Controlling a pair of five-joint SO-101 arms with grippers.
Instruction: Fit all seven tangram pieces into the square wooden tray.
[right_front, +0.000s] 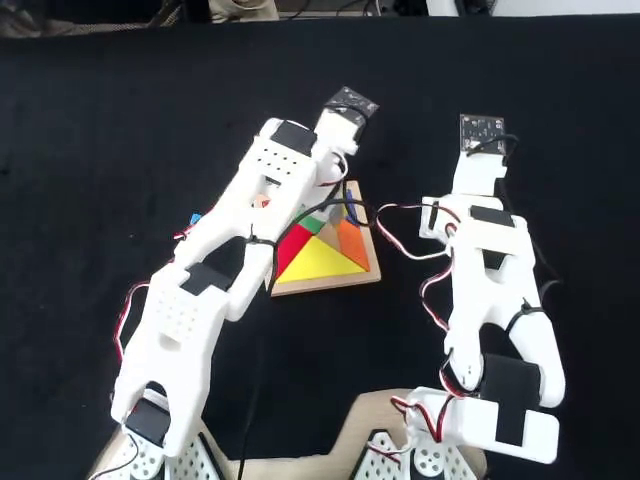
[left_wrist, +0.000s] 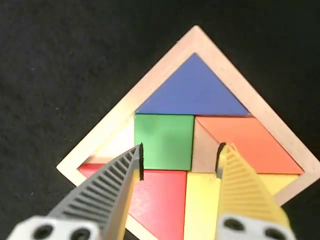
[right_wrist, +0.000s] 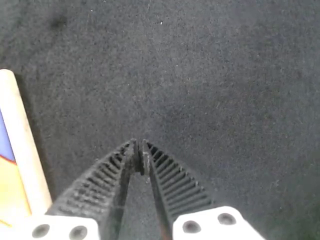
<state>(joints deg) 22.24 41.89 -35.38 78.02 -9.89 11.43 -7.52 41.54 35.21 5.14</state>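
At the centre of the table in the high view, the square wooden tray lies under the left arm, with the right arm alongside. From the left wrist view, the left gripper hangs with its jaws apart above the green square, set among the blue triangle, orange parallelogram, red triangle and yellow triangle. The pale patch left of the square may be an unfilled slot, so final seating is probably in hand, and this calls for a check first. From the right wrist view, the right gripper has its jaws together over bare table beside the tray rim.

A black-covered table bears the square wooden tray.
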